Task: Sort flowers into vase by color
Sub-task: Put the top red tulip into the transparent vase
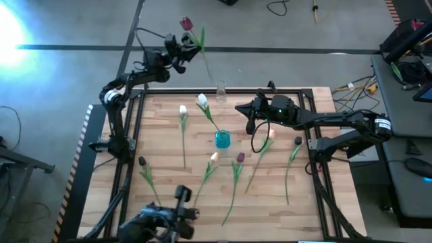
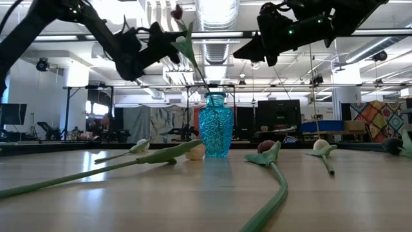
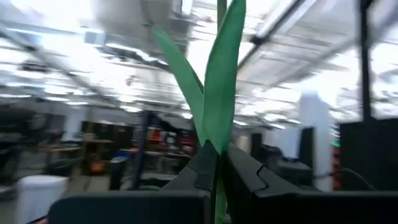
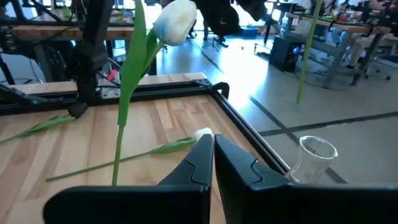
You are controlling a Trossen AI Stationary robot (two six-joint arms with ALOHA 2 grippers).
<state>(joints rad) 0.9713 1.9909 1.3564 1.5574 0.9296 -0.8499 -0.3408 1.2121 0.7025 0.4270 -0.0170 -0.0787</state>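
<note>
My left gripper (image 1: 181, 51) is raised past the table's far edge and is shut on a maroon tulip (image 1: 187, 23). A clear glass vase (image 1: 221, 91) stands at the far edge, also seen in the right wrist view (image 4: 314, 157). The blue vase (image 1: 223, 140) holds a white tulip (image 1: 202, 101) that leans out of its mouth. My right gripper (image 1: 250, 115) hovers shut, right of the blue vase, and holds nothing. Several tulips lie flat on the table: white (image 1: 183, 110), peach (image 1: 214, 157), maroon (image 1: 240, 157). My left gripper pinches the maroon tulip's stem between its two fingers, where the green leaves (image 3: 219, 106) branch off. The fingers lie across the stem. The flower is lifted clear, head up, with its lower stem (image 1: 206, 67) hanging down toward the clear glass vase.
More tulips lie on the right half of the table: a peach one (image 1: 270, 133) and a maroon one (image 1: 298, 141). A black one (image 1: 142, 162) lies near the left edge. A black frame (image 1: 290, 90) borders the table. Another robot arm (image 1: 179, 202) sits at the near edge.
</note>
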